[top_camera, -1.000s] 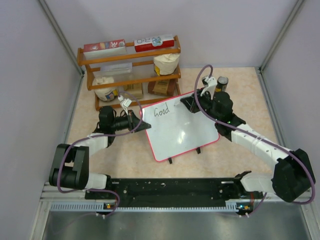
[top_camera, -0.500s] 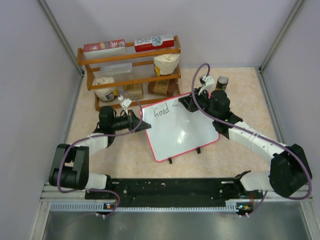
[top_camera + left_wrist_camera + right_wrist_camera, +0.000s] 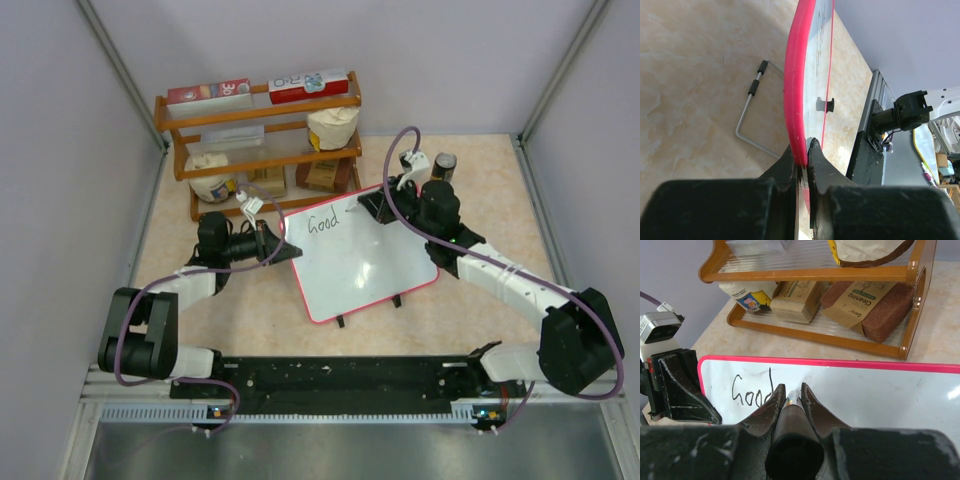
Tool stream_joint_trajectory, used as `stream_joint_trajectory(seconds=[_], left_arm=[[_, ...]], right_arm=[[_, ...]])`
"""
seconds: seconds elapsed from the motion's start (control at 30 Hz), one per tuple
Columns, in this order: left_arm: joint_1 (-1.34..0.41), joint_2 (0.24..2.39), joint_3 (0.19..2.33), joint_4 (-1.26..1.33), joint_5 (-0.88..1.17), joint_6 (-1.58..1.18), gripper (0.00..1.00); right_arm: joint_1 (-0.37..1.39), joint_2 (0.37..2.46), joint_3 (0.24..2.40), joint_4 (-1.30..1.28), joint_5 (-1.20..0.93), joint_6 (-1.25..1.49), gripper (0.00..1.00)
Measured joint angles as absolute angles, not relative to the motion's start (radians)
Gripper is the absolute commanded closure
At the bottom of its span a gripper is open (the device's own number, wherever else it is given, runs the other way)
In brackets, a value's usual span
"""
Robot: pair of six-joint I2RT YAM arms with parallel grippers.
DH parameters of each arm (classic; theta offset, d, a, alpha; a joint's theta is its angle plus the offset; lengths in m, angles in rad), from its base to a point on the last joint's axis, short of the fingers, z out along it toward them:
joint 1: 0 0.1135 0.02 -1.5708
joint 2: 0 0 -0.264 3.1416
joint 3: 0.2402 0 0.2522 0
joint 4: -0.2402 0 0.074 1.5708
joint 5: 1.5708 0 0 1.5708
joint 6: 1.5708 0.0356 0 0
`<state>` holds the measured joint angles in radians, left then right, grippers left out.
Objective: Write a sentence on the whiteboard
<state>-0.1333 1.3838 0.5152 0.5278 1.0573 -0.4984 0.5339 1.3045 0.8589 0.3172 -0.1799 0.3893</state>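
Whiteboard [image 3: 365,265] stands near the middle of the beige table [image 3: 480,180], propped at a tilt on two small black clip feet [image 3: 343,321] at its near edge. The left gripper [image 3: 802,150] pinches the red-pink frame on the board's left side, both fingers pressed against it. From the left wrist the board shows only edge-on, so none of the writing can be read there, and a bent wire stand [image 3: 747,107] lies on the table beside it.

The sentence [image 3: 752,392] so far reads "Good", in thin black cursive near the board's upper left corner. The right gripper [image 3: 791,387] is closed around a dark marker [image 3: 792,425] just to the right of that word. The marker's tip sticks out beyond the fingertips, and whether it touches the white surface cannot be made out. From above, the gripper covers most of the marker, along with part of the board's far edge. The right wrist view cuts off the board's right and lower parts.

Behind the board stands a wooden shelf rack [image 3: 260,120] holding boxes, bags and packets; most labels are too small to read. A dark can [image 3: 444,163] stands beside the right arm.
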Motion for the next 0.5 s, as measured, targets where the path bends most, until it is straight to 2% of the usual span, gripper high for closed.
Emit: stream_joint_trajectory(seconds=[0.5], left_arm=[[-0.133,1.384,0.515,0.524,1.054,-0.498,1.0]], right_arm=[[0.535,1.295,0.859,0.305,-0.122,0.388,1.0]])
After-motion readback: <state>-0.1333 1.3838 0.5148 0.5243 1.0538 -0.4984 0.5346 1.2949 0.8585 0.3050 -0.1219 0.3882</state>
